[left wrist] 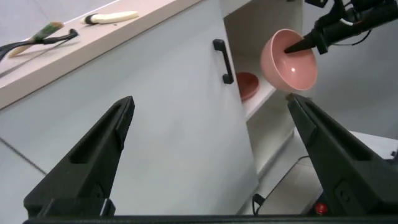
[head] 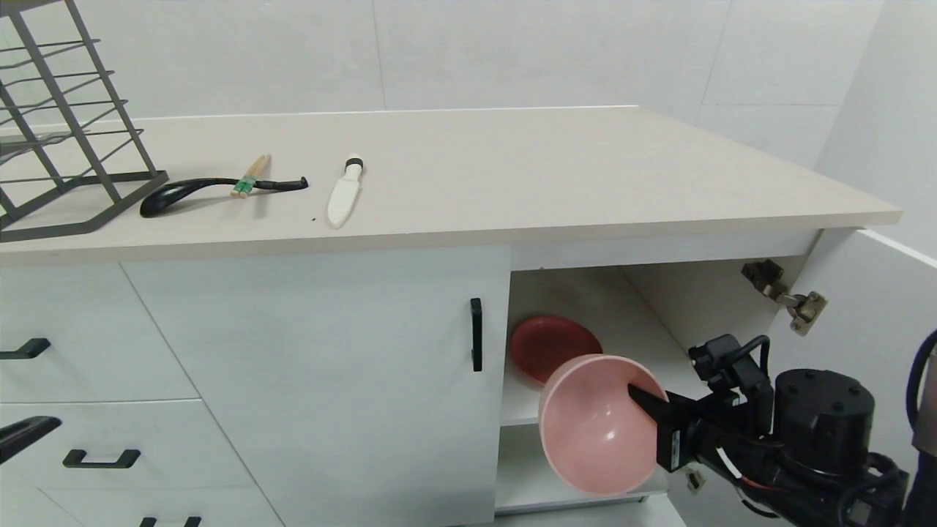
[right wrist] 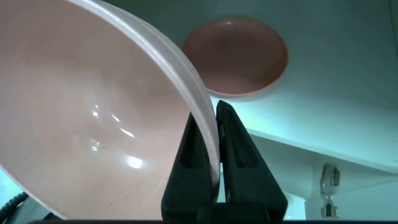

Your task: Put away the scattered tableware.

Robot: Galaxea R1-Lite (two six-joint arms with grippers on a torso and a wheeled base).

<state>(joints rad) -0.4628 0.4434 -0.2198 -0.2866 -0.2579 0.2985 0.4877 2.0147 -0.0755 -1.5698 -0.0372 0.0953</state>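
So the white cupboard (head: 644,329) under the beige stone-look countertop (head: 549,168) had its right door swung open. On its upper shelf sat one shallow red plate (head: 553,348), with bare shelf around it. Up at 10 o'clock on the counter was a dark wire dish rack (head: 150,157).

The round, glossy pink bowl (head: 593,432) was down at 5 o'clock, hanging in front of the open cupboard. It was tipped on edge with nothing in it, and the plate was just behind it at 11 o'clock. The right gripper (head: 648,410) had its jaws nearly closed, pinching the bowl's rim with one finger inside and one outside. The bowl looked like light, stiff plastic to me, smooth enough to swivel in a thin rim pinch. I'd say grip the rim deep and set it down flat.

Left on the counter around 10 o'clock were a black long-handled ladle (head: 190,189), a white sheathed knife (head: 344,194) and wooden chopsticks (head: 250,177) lying across the ladle's handle. All three looked light and rigid, probably best grabbed mid-handle.

The left gripper (left wrist: 211,106) hung low in front of the closed door, jaws spread wide and holding nothing.
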